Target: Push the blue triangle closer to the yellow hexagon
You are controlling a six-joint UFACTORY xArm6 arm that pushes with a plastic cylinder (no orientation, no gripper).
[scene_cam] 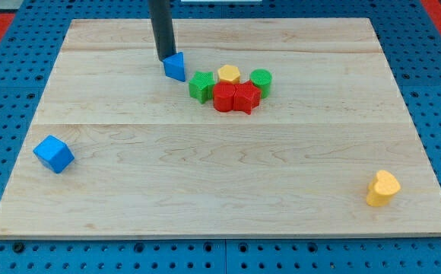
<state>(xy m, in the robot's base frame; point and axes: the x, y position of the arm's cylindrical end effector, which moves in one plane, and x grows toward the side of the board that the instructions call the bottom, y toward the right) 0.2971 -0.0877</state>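
Note:
The blue triangle (176, 66) sits in the upper middle of the wooden board. My tip (164, 58) is right at its upper left side, touching or nearly touching it. The yellow hexagon (229, 74) lies to the right of the triangle, at the top of a tight cluster of blocks. A green star-like block (201, 86) stands between the triangle and the hexagon, a little lower.
The cluster also holds a green cylinder (261, 80) and two red blocks (236, 98). A blue cube (53, 154) lies near the view's left edge. A yellow heart-like block (382, 188) lies at the lower right. The board (220, 183) rests on a blue pegboard.

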